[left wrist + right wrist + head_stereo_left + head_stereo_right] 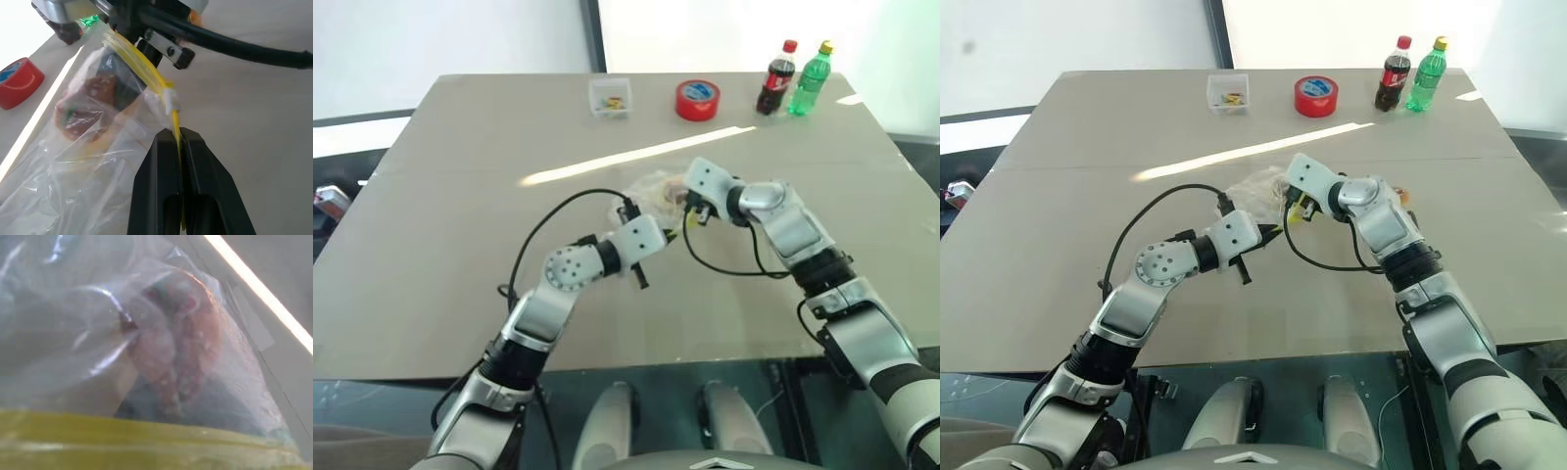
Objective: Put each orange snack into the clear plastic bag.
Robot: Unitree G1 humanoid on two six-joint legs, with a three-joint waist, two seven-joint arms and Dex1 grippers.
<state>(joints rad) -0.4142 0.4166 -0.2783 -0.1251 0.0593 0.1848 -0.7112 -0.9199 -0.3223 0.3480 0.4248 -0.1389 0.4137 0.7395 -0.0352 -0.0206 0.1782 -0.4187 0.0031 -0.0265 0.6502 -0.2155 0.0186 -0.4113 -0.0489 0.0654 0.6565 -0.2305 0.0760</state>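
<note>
The clear plastic bag [644, 192] lies crumpled at mid-table, its yellow strip [146, 63] lifted off the surface. My left gripper [178, 134] is shut on that strip, pinching it near one end. My right gripper [691, 211] is at the bag's mouth from the other side, touching the strip. One orange snack [176, 347] sits inside the bag, seen through the film, and also shows from the left wrist [85, 105]. Another orange snack [1401, 196] lies on the table just behind my right forearm, mostly hidden by it.
Along the far edge stand a small clear box [610, 97], a red tape roll [697, 99], a cola bottle [776, 78] and a green bottle [809, 78]. The beige table [460, 196] stretches wide on both sides of my arms.
</note>
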